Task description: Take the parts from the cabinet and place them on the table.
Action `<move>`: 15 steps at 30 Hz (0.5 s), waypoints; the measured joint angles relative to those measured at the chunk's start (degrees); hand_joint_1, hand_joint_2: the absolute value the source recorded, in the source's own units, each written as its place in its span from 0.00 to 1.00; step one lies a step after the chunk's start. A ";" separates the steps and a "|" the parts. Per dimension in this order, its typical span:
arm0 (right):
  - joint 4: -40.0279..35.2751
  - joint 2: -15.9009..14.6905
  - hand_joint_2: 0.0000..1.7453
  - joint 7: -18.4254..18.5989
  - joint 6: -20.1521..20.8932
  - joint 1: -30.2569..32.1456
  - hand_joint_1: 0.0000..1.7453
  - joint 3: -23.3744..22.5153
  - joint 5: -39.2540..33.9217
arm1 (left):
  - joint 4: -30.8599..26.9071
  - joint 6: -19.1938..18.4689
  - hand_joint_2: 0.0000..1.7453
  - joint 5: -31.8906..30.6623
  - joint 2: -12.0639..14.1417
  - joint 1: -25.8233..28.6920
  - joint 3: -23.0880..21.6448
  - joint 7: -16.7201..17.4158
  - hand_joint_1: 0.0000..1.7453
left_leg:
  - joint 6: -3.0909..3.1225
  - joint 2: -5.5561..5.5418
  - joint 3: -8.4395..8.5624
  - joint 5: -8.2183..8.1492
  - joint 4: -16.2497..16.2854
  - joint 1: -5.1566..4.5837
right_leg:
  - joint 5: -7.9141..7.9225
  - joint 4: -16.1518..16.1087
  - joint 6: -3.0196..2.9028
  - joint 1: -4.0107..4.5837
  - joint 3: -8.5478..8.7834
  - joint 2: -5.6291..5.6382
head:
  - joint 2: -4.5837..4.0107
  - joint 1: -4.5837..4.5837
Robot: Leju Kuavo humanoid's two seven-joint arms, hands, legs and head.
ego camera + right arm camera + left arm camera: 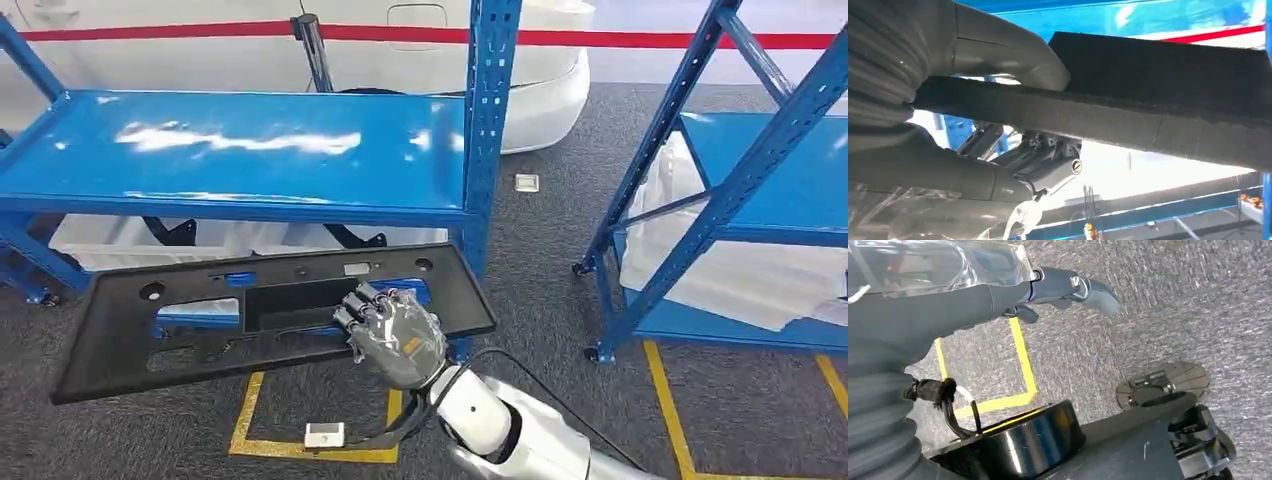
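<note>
My right hand (pixel 392 332) grips a long black plastic panel (pixel 200 320) at its near edge, right of the middle; the panel hangs in the air, tilted, in front of the blue shelving rack (pixel 240 150), apart from its shelf. In the right wrist view the thumb (pixel 1013 60) lies on one face of the panel (pixel 1168 85) and the darker fingers (pixel 1043 160) on the other, clamped on it. My left hand (pixel 998 295) points at grey carpet (pixel 1173 315), holding nothing; fingers (pixel 1083 287) look fairly straight, but I cannot tell how they are set. Yellow floor tape (pixel 250 440) lies below the panel. A second blue rack (pixel 740 180) stands to the right, with white sheeting (pixel 720 270) on its lower shelf.
</note>
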 joint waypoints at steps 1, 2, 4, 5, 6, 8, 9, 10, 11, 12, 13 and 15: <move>0.00 0.02 1.00 0.09 -0.04 -0.03 1.00 -0.04 0.07 | 0.00 0.02 1.00 0.00 0.00 -0.10 0.00 0.00 0.00 | -0.22 0.02 -1.11 -3.28 2.87 0.05 | 0.57 0.00 -0.53 -0.01 -0.68 -0.07 | -0.02 -0.02; 0.00 0.02 1.00 0.17 -0.07 -0.02 1.00 -0.07 0.15 | 0.00 0.04 1.00 0.00 0.00 -0.31 0.00 0.00 0.00 | -0.52 0.03 -2.44 -6.93 7.42 0.21 | 1.15 0.00 -0.64 0.02 -1.43 -0.13 | -0.02 0.00; 0.00 0.02 1.00 0.37 -0.07 0.02 1.00 -0.07 0.39 | 0.00 0.04 1.00 -0.02 0.00 -0.53 0.02 0.00 0.00 | -1.00 0.03 -4.30 -11.30 16.29 0.29 | 2.42 0.05 -0.65 0.07 -3.09 -0.17 | 0.00 0.00; 0.00 0.00 1.00 0.37 -0.07 0.03 1.00 -0.07 0.42 | 0.00 0.04 1.00 -0.04 0.00 -0.58 0.02 0.00 0.00 | -1.07 0.03 -4.11 -11.10 18.16 0.33 | 2.99 0.07 -0.60 0.07 -3.86 -0.17 | 0.00 0.00; 0.00 0.00 1.00 0.39 -0.07 0.04 1.00 -0.07 0.46 | 0.00 0.04 1.00 -0.07 0.00 -0.55 0.00 0.04 0.00 | -1.10 0.03 -2.87 -9.40 17.77 0.45 | 3.64 0.09 -0.49 0.07 -4.76 -0.16 | 0.00 0.00; 0.00 0.00 1.00 0.42 -0.07 0.02 1.00 -0.07 0.48 | 0.00 0.02 1.00 -0.09 0.00 -0.22 -0.02 0.13 0.00 | -1.12 0.04 2.46 -5.02 10.65 0.70 | 4.83 0.14 -0.11 0.04 -6.20 -0.02 | 0.00 0.00; 0.00 0.00 1.00 0.48 -0.07 0.01 1.00 -0.09 0.50 | 0.00 0.04 1.00 -0.11 0.00 -0.03 -0.07 0.35 0.00 | -1.03 0.02 6.27 -4.29 4.94 0.81 | 5.38 0.21 0.23 0.05 -6.70 0.13 | 0.00 0.00; -0.02 0.04 1.00 0.48 -0.07 -0.03 1.00 -0.13 0.50 | 0.00 0.07 1.00 -0.11 -0.02 0.12 -0.09 0.42 0.00 | -0.87 -0.06 9.54 -5.83 -0.47 0.62 | 5.79 0.24 0.62 0.36 -7.19 0.15 | 0.00 -0.02; -0.02 0.04 1.00 0.55 -0.07 -0.10 1.00 -0.24 0.50 | 0.00 0.13 1.00 -0.11 -0.02 0.15 -0.09 0.39 0.00 | -0.09 -0.31 10.41 -6.48 -3.02 0.39 | 6.49 0.24 0.92 0.36 -7.41 0.09 | 0.00 0.02; -0.02 0.07 1.00 0.55 -0.07 -0.13 1.00 -0.26 0.52 | 0.00 0.15 1.00 -0.11 -0.02 0.33 -0.09 0.39 0.00 | 0.09 -0.28 9.78 -6.09 -2.58 0.21 | 7.17 -0.04 1.16 0.34 -7.47 0.03 | 0.00 0.02; -0.02 0.07 1.00 0.57 -0.07 -0.15 1.00 -0.26 0.52 | 0.00 0.15 1.00 -0.11 0.00 0.46 -0.09 0.39 0.00 | 0.42 -0.29 9.34 -5.87 -2.21 0.01 | 7.71 -0.15 1.39 0.16 -7.65 -0.02 | 0.00 0.02; -0.02 0.00 1.00 0.59 -0.07 -0.09 1.00 -0.26 0.52 | 0.00 0.15 1.00 -0.09 -0.02 0.71 -0.09 0.39 0.00 | 1.70 -0.16 8.13 -4.56 -2.31 0.43 | 7.04 0.33 2.09 0.01 -8.38 0.12 | 0.00 0.00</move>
